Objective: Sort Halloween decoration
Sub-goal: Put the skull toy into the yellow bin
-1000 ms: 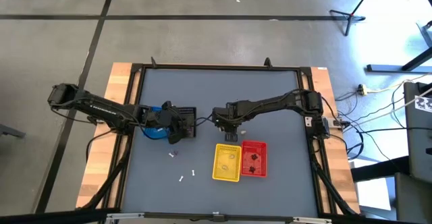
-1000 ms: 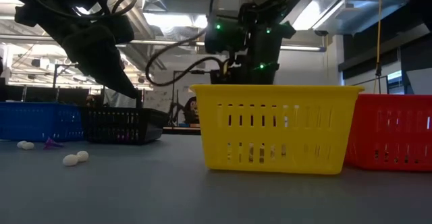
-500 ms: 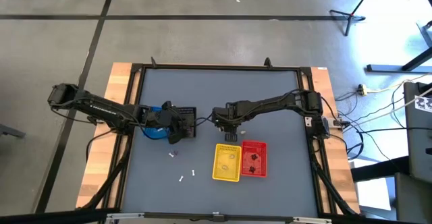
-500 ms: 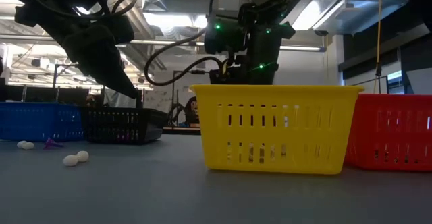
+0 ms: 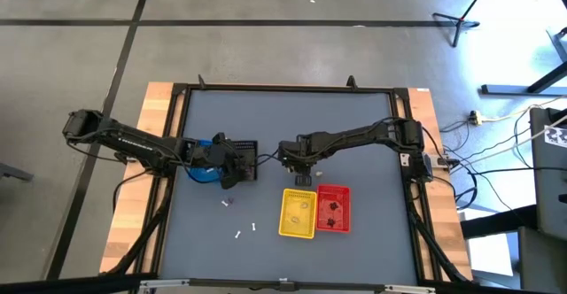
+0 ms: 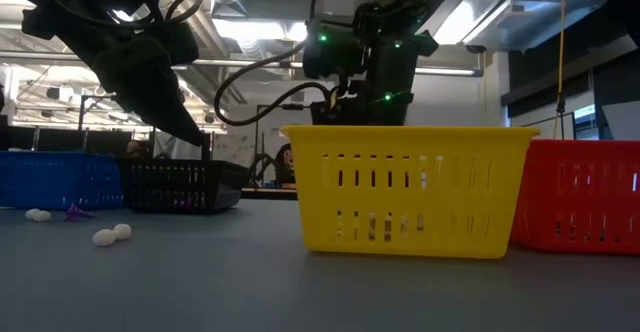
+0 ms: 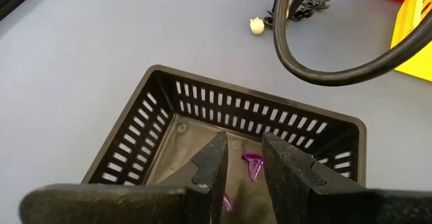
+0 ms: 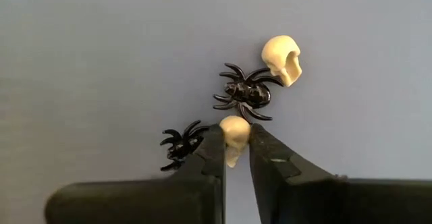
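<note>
My right gripper (image 8: 233, 137) is shut on a small tan skull (image 8: 235, 128), just beyond the yellow basket (image 5: 299, 212). A black spider (image 8: 247, 92) and a second tan skull (image 8: 282, 58) lie on the table just past it, and another spider (image 8: 179, 145) lies beside one finger. My left gripper (image 7: 244, 158) hangs open over the black basket (image 7: 181, 126), where purple trinkets (image 7: 253, 164) lie on the bottom. More loose trinkets (image 5: 239, 234) lie nearer the table's front, and white ones (image 6: 112, 234) show in the low view. My right gripper pinches the tan skull (image 8: 235, 128) between its two fingertips, coming from above and pointing down at the table. The skull's upper half shows above the fingertips; its lower part sits in the gap between them. Whether it is lifted off the table I cannot tell.
A blue basket (image 5: 205, 168) stands against the black one on its left. The red basket (image 5: 333, 208) stands against the yellow one's right side. In the low view the yellow basket (image 6: 405, 187) hides my right gripper's fingers. A cable (image 7: 317, 69) loops across the left wrist view.
</note>
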You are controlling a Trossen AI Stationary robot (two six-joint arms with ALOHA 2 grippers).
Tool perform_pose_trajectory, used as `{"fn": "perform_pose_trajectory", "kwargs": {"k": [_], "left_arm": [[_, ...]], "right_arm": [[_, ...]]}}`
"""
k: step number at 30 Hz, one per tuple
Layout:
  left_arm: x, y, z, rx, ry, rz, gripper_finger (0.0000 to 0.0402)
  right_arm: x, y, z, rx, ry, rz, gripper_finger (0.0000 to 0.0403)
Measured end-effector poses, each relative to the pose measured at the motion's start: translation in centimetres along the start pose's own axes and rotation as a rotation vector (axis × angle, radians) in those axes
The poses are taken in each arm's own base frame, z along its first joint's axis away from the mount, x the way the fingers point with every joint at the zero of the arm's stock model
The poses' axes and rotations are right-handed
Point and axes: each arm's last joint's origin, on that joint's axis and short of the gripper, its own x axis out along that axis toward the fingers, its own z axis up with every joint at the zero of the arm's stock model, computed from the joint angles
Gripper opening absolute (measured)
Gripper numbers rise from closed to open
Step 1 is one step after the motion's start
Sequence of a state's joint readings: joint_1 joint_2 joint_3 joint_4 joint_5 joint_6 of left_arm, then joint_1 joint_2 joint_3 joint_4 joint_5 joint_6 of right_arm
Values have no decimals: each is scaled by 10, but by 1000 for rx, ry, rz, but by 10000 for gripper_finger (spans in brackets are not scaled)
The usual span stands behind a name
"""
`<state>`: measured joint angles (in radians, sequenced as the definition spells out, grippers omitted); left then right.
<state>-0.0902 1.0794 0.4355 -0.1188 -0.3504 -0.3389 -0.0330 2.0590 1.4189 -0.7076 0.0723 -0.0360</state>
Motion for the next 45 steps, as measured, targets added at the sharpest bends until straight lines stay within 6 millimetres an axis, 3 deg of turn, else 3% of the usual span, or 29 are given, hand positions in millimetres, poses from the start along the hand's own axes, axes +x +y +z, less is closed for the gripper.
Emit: {"fn": "perform_pose_trajectory", "kwargs": {"k": [8,20,26,36,45], "left_arm": [[0,0,0,0,0,0,86],[0,0,0,1,0,0,86],[0,0,0,1,-1,0,86],[0,0,1,-2,-8,-3,86],[0,-2,7,-23,-63,-22,86]], "right_arm": [[-9,-1,3,-3,36,-2,44],[-60,-1,27,7,41,115,31],[-79,18,40,-32,-38,257,31],[-85,69,38,-158,-50,348,32],[-87,84,36,-192,-56,356,32]]}}
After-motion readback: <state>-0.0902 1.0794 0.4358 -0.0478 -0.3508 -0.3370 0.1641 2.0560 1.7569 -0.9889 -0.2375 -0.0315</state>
